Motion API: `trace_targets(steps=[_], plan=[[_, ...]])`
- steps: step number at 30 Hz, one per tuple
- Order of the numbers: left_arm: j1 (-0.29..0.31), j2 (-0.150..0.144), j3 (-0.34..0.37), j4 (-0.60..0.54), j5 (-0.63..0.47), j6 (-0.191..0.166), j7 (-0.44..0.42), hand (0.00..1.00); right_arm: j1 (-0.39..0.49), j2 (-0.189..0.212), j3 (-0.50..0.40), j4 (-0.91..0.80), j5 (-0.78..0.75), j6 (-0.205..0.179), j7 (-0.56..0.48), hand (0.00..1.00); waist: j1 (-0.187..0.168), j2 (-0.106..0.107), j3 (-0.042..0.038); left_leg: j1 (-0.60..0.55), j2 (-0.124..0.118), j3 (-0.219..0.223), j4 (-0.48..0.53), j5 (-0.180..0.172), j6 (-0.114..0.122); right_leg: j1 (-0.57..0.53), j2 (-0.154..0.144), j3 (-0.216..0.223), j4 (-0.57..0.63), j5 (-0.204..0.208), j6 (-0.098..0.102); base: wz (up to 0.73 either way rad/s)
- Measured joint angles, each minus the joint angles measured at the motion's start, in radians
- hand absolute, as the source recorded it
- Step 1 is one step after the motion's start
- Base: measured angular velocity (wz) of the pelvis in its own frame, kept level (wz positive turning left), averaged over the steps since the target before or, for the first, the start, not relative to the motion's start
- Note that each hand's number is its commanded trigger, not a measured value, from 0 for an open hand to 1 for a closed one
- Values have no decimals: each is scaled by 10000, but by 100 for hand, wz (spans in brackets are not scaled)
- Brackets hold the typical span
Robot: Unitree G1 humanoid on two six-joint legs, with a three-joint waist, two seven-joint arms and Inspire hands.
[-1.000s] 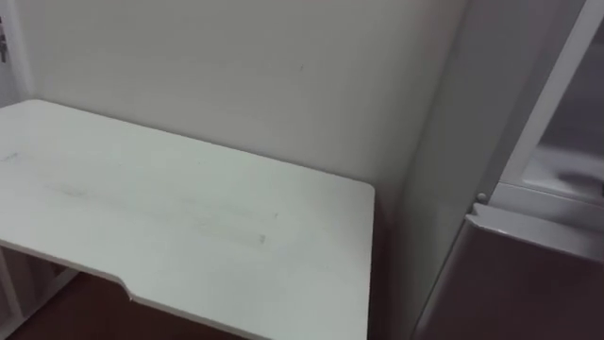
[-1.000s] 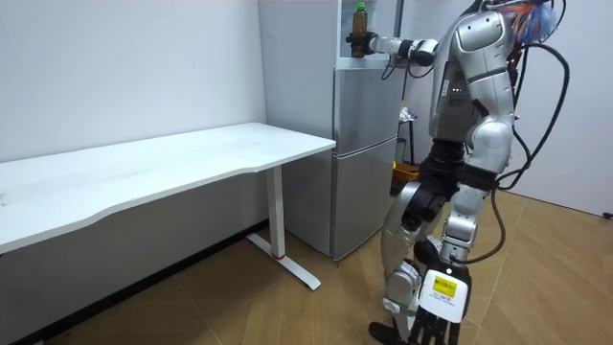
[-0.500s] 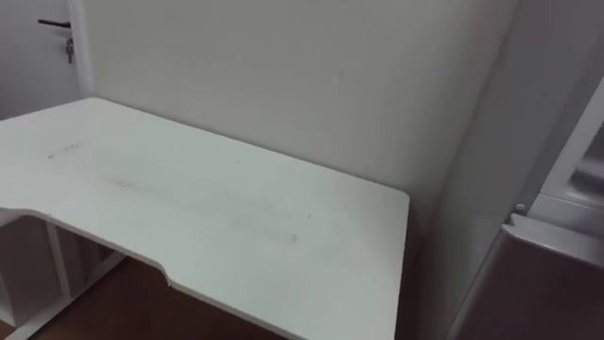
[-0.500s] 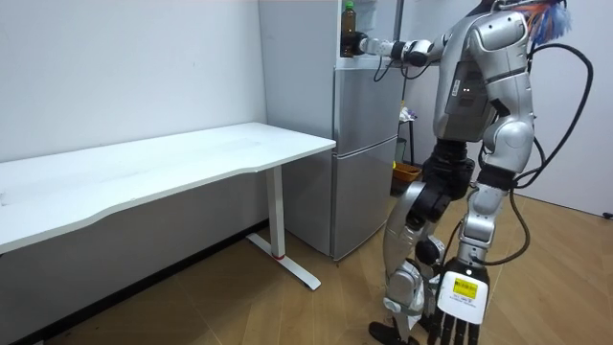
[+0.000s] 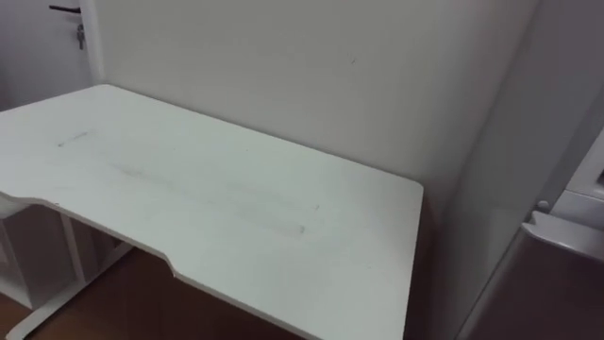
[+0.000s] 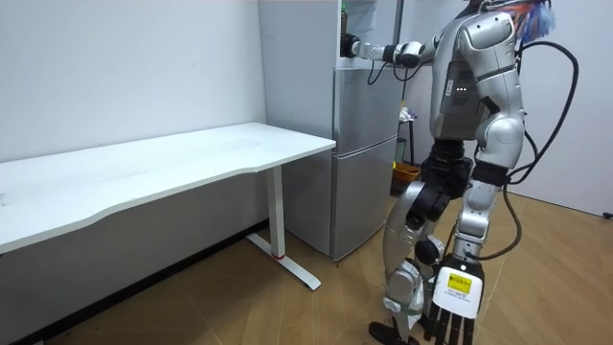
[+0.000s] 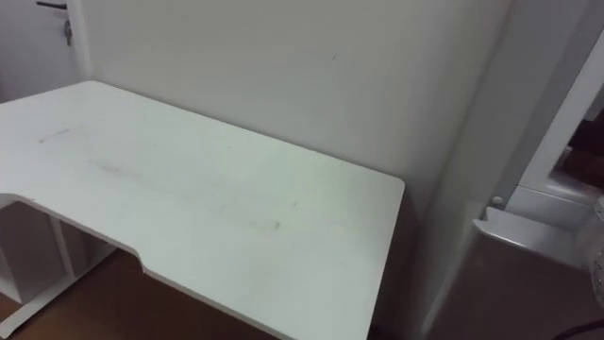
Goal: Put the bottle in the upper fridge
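White wall (image 5: 283, 76), wooden floor (image 6: 287, 307); white desk (image 5: 236, 208) at 9 o'clock in the room view, grey fridge (image 6: 364, 144) at 12. Your right robot hand (image 6: 352, 45) is at the upper compartment's mouth. The bottle (image 6: 345, 13) is a dark sliver just above it; grip: cannot tell. Left robot hand (image 6: 450, 309) hangs at 5 o'clock, relaxed, empty. Judged nearly done: you have release and withdrawal left. No writing legible.
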Motion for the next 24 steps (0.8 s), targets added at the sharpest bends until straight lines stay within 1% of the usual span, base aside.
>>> trace_targets(steps=[6, 10, 11, 13, 14, 15, 16, 17, 21, 22, 24], plan=[[-79, -5, 10, -87, 69, -59, -4, 0, -82, -46, -21, 299, 145, 22, 777, 0, -18, 12, -16, 69, 5, 18, -11, 1, -2, 29, 4, 38, -4, -1, -2, 0], [-78, -9, 23, -110, 71, -70, 35, 0, -82, -47, -63, 327, 130, 51, 1291, 0, -68, 54, -36, 155, 4, 36, -27, 2, -1, 106, 14, 76, -11, 24, -3, 0], [-71, -11, 33, -110, 68, -63, 35, 0, -81, -46, -65, 333, 135, 107, 1445, 0, -106, 94, -30, 237, 0, 36, -46, -2, -1, 197, 28, 108, -42, 36, 8, 0], [-69, -22, 32, -129, 63, -60, 47, 0, -82, -46, -66, 325, 156, 141, 1625, 0, -177, 134, -63, 255, 0, 33, -61, -4, -1, 245, 52, 130, -146, 58, 15, 0], [-70, -21, 34, -131, 67, -63, 54, 0, -82, -46, -65, 319, 153, 141, 1772, 0, -195, 117, -78, 298, 2, 35, -66, -4, -1, 282, 62, 155, -144, 60, 11, 0], [-68, -22, 34, -125, 67, -64, 55, 0, -78, -46, -61, 319, 161, 149, 1847, 0, -210, 159, -48, 343, 3, 36, -73, -7, -8, 341, 73, 164, -150, 65, 14, 0], [-55, -23, 32, -120, 56, -56, 56, 0, -70, -46, -58, 319, 170, 198, 1989, 0, -247, 167, -45, 373, 1, 38, -80, -15, -15, 381, 76, 166, -160, 63, 18, 0], [-56, -22, 35, -123, -1, -57, 70, 0, -71, -46, -66, 307, 229, 231, 2121, 0, -282, 122, -81, 393, 4, 70, -84, -16, -18, 393, 77, 171, -159, 60, 18, 0], [-69, -41, 34, -122, -27, -64, 71, 0, -70, -46, -66, 305, 399, 279, 2570, 0, -356, 111, -92, 490, 14, 151, -139, -16, -18, 480, 73, 181, -159, 59, 17, -1], [-61, -56, 32, -119, -29, -64, 71, 0, -69, -45, -66, 305, 472, 340, 2697, 0, -372, 117, -88, 556, 14, 192, -188, -16, -18, 529, 57, 187, -161, 57, 21, -6], [-63, -58, 30, -122, -29, -64, 71, 0, -63, -45, -64, 307, 510, 392, 2845, 0, -455, 101, -109, 588, 10, 203, -212, -16, -18, 542, 48, 182, -164, 49, 30, -2]])
